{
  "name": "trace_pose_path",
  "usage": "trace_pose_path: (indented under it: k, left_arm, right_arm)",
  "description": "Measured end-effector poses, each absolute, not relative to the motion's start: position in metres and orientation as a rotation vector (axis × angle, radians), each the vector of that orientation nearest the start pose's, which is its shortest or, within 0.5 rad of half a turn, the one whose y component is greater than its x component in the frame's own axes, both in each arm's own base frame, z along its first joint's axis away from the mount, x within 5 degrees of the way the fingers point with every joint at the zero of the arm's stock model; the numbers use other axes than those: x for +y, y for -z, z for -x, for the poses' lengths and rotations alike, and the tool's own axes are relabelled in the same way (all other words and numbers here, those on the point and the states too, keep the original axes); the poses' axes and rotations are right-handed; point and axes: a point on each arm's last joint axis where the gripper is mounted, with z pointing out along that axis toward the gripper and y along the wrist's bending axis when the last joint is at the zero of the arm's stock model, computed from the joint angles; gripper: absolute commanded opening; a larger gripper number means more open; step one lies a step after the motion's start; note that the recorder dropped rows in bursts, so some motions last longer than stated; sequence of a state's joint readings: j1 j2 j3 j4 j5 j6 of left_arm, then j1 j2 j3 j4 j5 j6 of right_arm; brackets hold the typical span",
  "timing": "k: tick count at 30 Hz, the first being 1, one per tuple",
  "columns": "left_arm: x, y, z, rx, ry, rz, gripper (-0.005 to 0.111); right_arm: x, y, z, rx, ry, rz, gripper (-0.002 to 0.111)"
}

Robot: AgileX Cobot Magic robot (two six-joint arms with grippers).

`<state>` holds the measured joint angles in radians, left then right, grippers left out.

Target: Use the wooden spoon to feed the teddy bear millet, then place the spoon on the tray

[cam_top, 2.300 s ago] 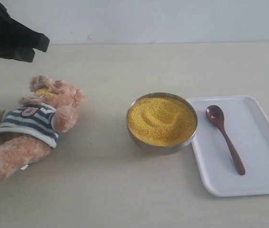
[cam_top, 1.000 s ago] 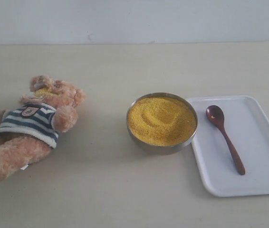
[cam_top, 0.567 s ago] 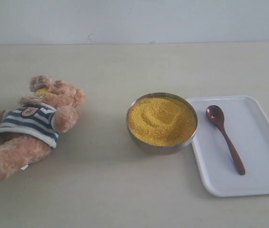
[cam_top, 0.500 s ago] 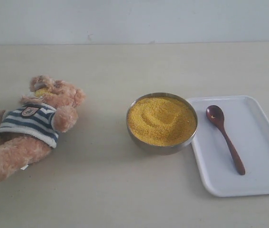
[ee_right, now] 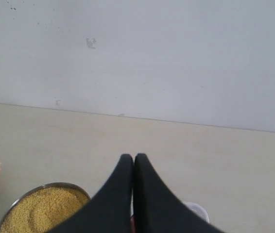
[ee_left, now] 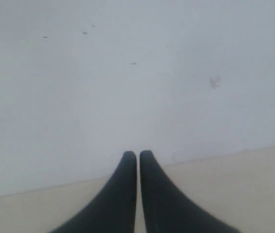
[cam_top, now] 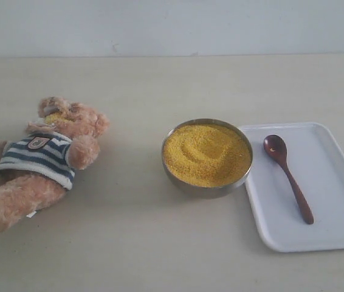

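Observation:
The teddy bear [cam_top: 41, 155] lies on its back at the table's left, with yellow grains on its face. The millet [cam_top: 206, 153] fills a metal bowl [cam_top: 203, 188] at the centre. To the right, the wooden spoon [cam_top: 288, 176] lies on the white tray [cam_top: 336, 207]. Neither gripper shows in the exterior view. My left gripper [ee_left: 138, 154] is shut and empty, facing the wall. My right gripper [ee_right: 133, 157] is shut and empty above the table, with the millet [ee_right: 40, 209] and a corner of the tray [ee_right: 197, 210] below it.
A pale wall [cam_top: 172, 27] runs along the table's far edge. Bare tabletop [cam_top: 135, 243] lies between the bear and the bowl and along the front.
The left arm's dark shape, at the upper left 2.3 s ago, has withdrawn out of the exterior view. Bear, bowl, spoon and tray have not moved.

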<state>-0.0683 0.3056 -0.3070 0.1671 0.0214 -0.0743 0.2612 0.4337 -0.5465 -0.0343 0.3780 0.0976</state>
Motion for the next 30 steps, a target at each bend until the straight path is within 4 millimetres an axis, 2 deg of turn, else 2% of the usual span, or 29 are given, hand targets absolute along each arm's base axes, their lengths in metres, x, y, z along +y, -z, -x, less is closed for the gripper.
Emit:
trace_pose_path:
  k: [5,11,20,30]
  left_arm:
    - [0.005,-0.256,-0.059,1.463,-0.092,0.047,0.004]
    - [0.008,-0.219,-0.055,1.492,-0.126,0.101,0.004]
    - [0.009,-0.212,-0.056,1.51,-0.115,0.116,0.004]
    - [0.011,-0.194,-0.055,1.699,-0.118,0.17,0.004]
  right_arm:
    - [0.022,-0.332,-0.088,1.747,-0.228,0.162,0.0]
    - [0.022,-0.332,-0.088,1.747,-0.228,0.162,0.0]
    - [0.022,-0.332,-0.088,1.747,-0.228,0.162,0.0]
    - [0.022,-0.332,-0.088,1.747,-0.228,0.162,0.0]
